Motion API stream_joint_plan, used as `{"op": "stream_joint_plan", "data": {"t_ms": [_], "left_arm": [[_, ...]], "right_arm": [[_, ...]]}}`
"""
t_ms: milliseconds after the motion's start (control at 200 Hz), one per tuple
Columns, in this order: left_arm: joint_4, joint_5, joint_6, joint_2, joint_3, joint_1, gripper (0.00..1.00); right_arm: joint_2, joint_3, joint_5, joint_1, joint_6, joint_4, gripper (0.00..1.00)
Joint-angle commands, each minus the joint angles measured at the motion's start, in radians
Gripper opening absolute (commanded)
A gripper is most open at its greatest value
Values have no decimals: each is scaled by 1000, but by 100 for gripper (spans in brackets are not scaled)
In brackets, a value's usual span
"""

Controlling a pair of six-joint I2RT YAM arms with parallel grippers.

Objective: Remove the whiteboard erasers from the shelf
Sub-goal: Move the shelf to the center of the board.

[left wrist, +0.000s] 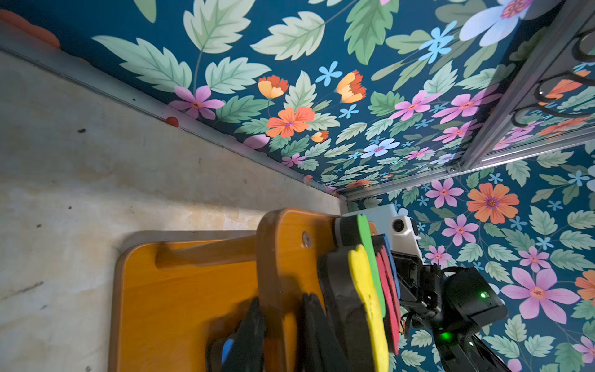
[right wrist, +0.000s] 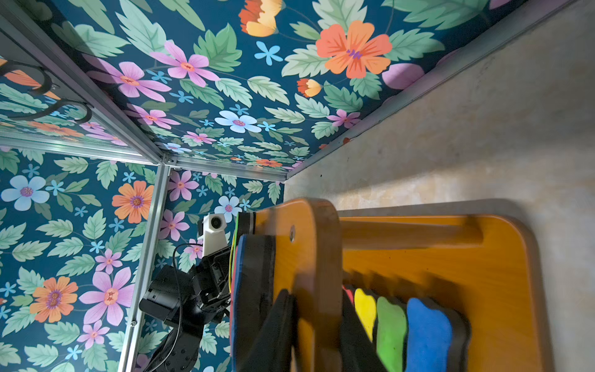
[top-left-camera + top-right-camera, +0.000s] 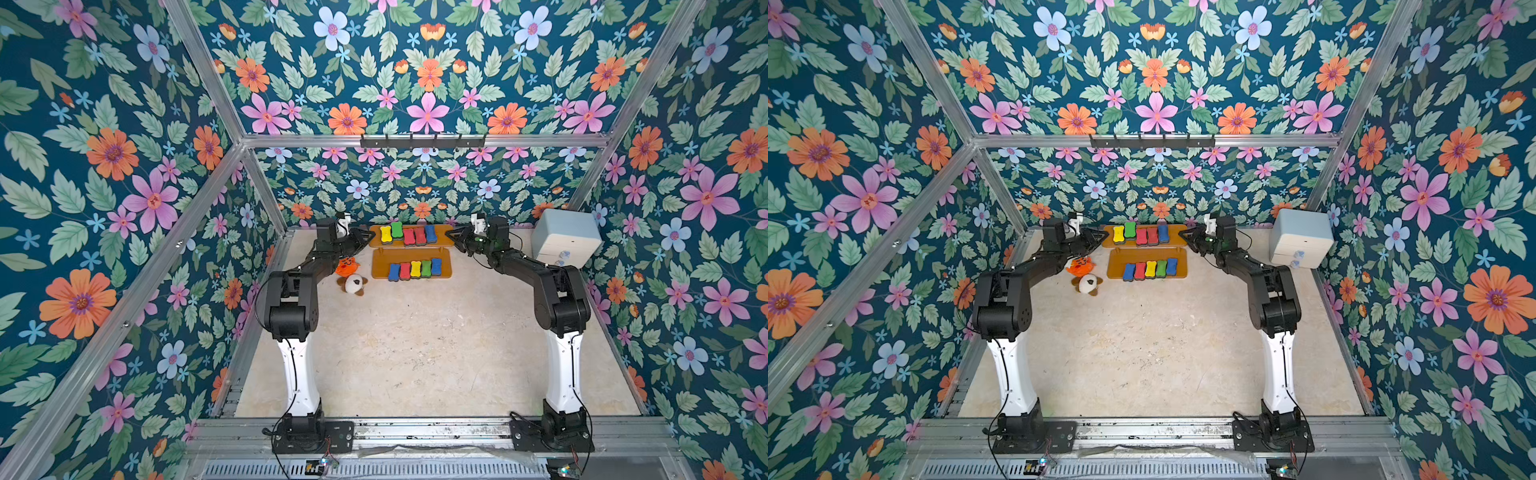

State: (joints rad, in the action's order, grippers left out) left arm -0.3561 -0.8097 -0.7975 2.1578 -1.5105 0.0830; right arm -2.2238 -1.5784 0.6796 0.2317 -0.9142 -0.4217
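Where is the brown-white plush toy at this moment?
In both top views the brown-white plush toy lies on the table toward the back, just in front of the orange plush toy and left of the shelf, beside its lower board.

Orange plush toy (image 3: 347, 266) just beside brown-white plush toy (image 3: 353, 285), pale blue-white drawer box (image 3: 565, 239) well apart.

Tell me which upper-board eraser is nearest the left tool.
The yellow eraser at the row's end, beside the green one. The left tool clamps the shelf at that end; the upper blue eraser is farthest from it.
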Motion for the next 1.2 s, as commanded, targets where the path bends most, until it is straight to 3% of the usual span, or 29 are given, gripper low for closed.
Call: {"op": "stream_joint_plan", "data": {"t_ms": [0, 455, 785, 1195], "left_arm": [[48, -3, 101, -3, 15, 35, 11], [35, 33, 89, -85, 134, 114, 10], [60, 64, 117, -146, 220, 136, 11], [70, 96, 144, -177, 279, 145, 28]], "right_arm": [[45, 46, -31, 0, 94, -33, 13], [211, 274, -57, -42, 153, -19, 13], [243, 313, -71, -62, 199, 26, 19], [218, 268, -86, -71, 233, 80, 35]]}}
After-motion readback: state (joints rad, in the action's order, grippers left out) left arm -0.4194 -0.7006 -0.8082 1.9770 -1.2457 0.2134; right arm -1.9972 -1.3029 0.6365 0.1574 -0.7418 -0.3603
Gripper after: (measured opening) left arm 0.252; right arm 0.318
